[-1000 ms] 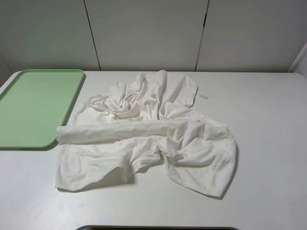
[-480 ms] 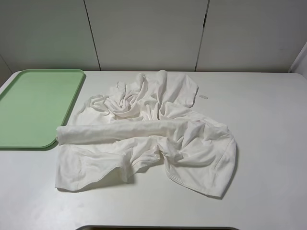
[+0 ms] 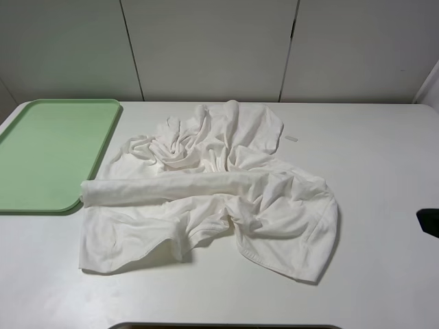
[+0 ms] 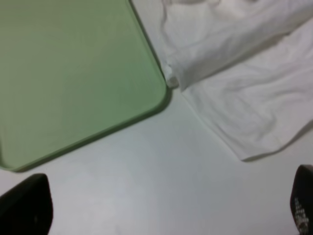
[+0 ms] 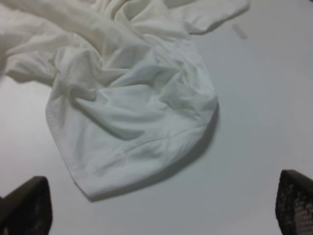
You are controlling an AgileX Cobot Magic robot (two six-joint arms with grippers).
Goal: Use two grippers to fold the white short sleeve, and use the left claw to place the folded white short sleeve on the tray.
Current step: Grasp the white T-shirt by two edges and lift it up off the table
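Crumpled white short sleeve (image 3: 212, 192) lies beside the tray (image 3: 41, 157), seemingly light and limp, probably best pinched at a hemmed edge; left gripper (image 4: 164, 205) and right gripper (image 5: 159, 208) gape empty.

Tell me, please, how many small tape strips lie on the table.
1. The tape strip lies on the table, beside the far right edge of the white short sleeve. Others may be hidden under the cloth.

You're looking at a plain white surface (image 3: 384, 157) — matte, evenly lit, with only soft shadows. Behind it you have a wall of pale grey panels (image 3: 209, 48), split by two dark vertical seams (image 3: 132, 51).
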